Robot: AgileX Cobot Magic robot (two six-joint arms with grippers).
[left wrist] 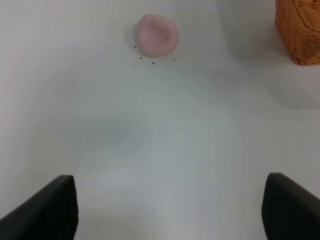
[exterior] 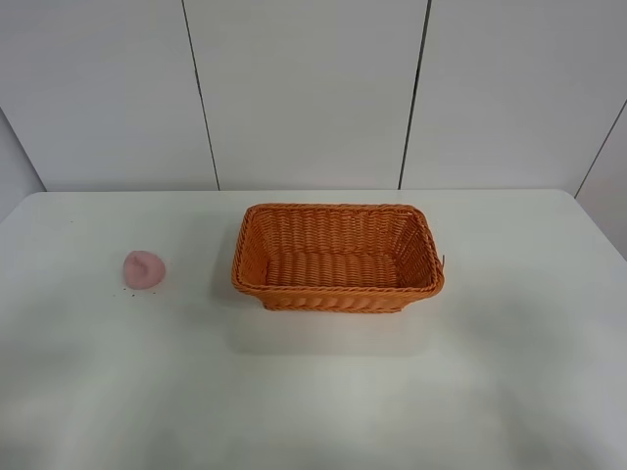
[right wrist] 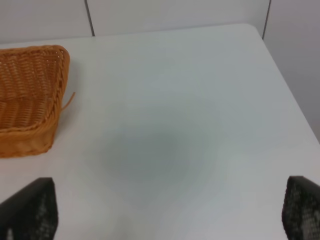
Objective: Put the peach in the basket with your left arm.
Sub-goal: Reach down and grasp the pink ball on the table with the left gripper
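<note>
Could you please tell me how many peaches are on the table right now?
1. The peach lies on the table, left of the basket in the high view and apart from it. The basket looks empty, so none seems hidden.

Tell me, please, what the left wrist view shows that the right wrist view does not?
Only the left wrist view shows the peach, lying on the table with tiny dark specks around it, and the left gripper, open. Only the right wrist view shows the wall panels, the table's far corner, and the right gripper, open. Both show part of the basket and bare white tabletop.
</note>
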